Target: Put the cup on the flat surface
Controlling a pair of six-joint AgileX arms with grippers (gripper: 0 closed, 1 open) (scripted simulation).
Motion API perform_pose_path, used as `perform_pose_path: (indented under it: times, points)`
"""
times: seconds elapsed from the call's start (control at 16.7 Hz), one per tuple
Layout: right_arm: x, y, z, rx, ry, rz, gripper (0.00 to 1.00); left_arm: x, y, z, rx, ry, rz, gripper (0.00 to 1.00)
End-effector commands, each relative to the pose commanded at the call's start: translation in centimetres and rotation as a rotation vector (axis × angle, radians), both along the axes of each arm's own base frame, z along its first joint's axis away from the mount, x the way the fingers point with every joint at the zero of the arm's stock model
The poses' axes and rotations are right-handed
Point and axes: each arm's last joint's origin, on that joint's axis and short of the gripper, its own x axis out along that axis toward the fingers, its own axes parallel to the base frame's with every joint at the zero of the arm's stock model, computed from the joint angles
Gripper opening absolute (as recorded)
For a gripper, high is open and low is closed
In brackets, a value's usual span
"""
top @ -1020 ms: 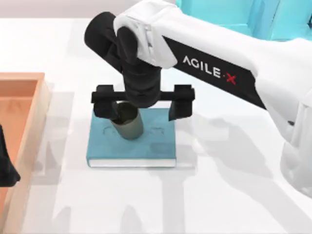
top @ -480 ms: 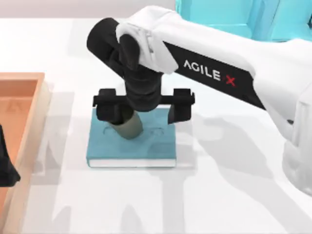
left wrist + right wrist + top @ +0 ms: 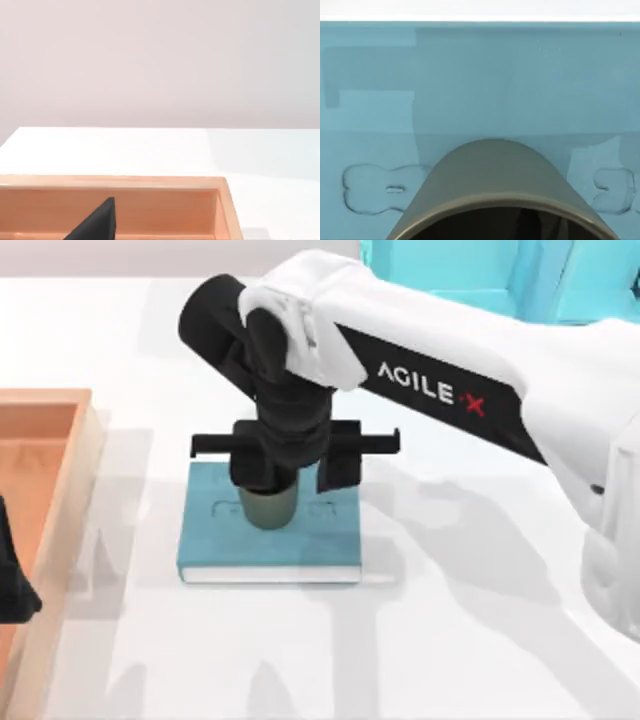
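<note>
The cup (image 3: 268, 504) stood upright on the teal book (image 3: 300, 540), directly under the right tool (image 3: 290, 468), whose two fingers were still apart and not closed on it. The right arm was plainly the nearer one; the left tool (image 3: 12, 580) sat parked over the wooden tray (image 3: 60, 430), its state impossible to tell. Bare white desk (image 3: 460, 640) lay just beside the book, toward the right.

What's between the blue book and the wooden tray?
Nothing: in the top view, only bare white tabletop separates the book from the tray.
</note>
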Motion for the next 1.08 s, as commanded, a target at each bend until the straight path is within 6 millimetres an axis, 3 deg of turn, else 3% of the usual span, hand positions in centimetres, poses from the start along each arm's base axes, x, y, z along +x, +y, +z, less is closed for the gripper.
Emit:
perform_pose_path:
  times: [0.18,0.24,0.78,1.08]
  points:
    - [0.0,0.0,0.0,0.0,0.0,0.0,0.02,0.0,0.0,0.0,0.0,0.0,0.0,1.0]
    - [0.0,0.0,0.0,0.0,0.0,0.0,0.0,0.0,0.0,0.0,0.0,0.0,0.0,1.0]
    - [-0.1,0.1,0.1,0.0,0.0,0.004,0.0,0.0,0.0,0.0,0.0,0.0,0.0,1.0]
    - [0.0,0.3,2.6,0.001,0.0,0.001,0.0,0.0,0.0,0.0,0.0,0.0,0.0,1.0]
